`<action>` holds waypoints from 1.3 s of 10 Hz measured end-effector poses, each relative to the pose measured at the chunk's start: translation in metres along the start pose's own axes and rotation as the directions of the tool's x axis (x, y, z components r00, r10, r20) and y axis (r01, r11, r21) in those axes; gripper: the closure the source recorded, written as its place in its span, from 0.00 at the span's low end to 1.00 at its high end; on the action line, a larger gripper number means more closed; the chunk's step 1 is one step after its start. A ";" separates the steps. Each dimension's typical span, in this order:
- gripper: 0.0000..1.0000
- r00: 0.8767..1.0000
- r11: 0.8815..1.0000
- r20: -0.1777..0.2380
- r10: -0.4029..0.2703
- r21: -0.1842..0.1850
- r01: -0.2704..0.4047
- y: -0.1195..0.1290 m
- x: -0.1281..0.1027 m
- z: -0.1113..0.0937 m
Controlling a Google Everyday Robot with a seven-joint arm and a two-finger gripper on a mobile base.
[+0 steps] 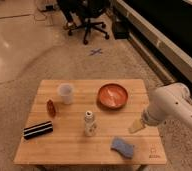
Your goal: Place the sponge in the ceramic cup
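Observation:
The light-blue sponge (123, 147) lies flat on the wooden table (69, 150), near its front right corner. The whitish ceramic cup (65, 93) stands upright at the back left of the table, far from the sponge. My white arm comes in from the right, and its gripper (135, 126) hangs over the table's right side. The gripper is just behind and to the right of the sponge, apart from it. Nothing shows in its grasp.
An orange-red bowl (112, 95) sits at the back middle-right. A small white bottle (90, 123) stands at the centre, with a black block with white stripes (38, 129) at the front left and a small reddish item (51, 107) near the cup. An office chair (86, 22) stands on the floor behind.

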 end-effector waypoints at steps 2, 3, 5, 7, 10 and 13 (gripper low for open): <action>0.20 0.993 0.992 -0.009 -0.122 0.035 0.122 -0.031 -0.014 0.025; 0.20 0.987 0.986 -0.018 -0.161 0.042 0.161 -0.038 -0.015 0.033; 0.20 0.968 0.967 -0.037 -0.249 0.039 0.251 -0.048 -0.013 0.054; 0.20 0.948 0.948 -0.047 -0.315 0.034 0.316 -0.057 -0.012 0.069; 0.20 0.918 0.920 -0.062 -0.391 0.001 0.391 -0.067 -0.013 0.091; 0.20 0.904 0.907 -0.070 -0.421 -0.046 0.418 -0.068 -0.011 0.111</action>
